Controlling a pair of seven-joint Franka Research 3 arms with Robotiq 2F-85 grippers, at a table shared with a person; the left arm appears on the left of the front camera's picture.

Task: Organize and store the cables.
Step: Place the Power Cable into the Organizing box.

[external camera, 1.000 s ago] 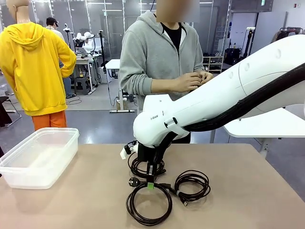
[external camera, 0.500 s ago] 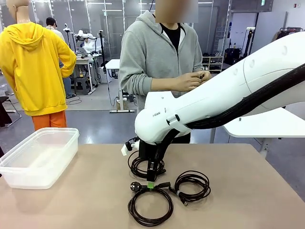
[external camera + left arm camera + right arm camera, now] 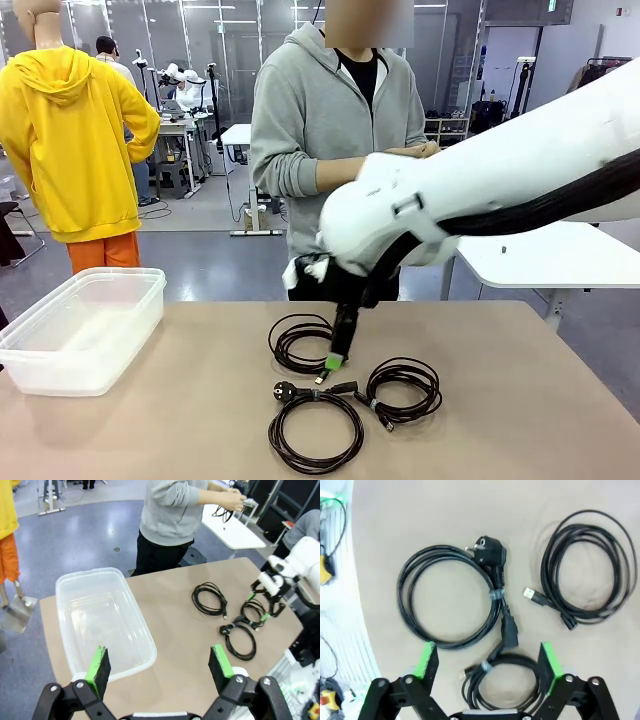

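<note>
At lower centre of the front view, three thin black cables in round coils (image 3: 494, 596) lie flat on the beige table (image 3: 520, 400), and the black right gripper with green pads (image 3: 337, 358) rises above, fingers apart and empty, having just let go of one. The left gripper (image 3: 160, 662), equally spread, looks down at the clear plastic box (image 3: 60, 370). Behind, a grey-floored workshop hall.

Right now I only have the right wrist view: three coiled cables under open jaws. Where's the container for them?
Observer: A clear plastic bin stands at the table's left end.
Operator: And the other arm?
Observer: The left gripper hangs high above that end, looking down at the bin, its jaws wide open.
Operator: What about the person?
Observer: The person stands at the far side, hands holding another black cord.
</note>
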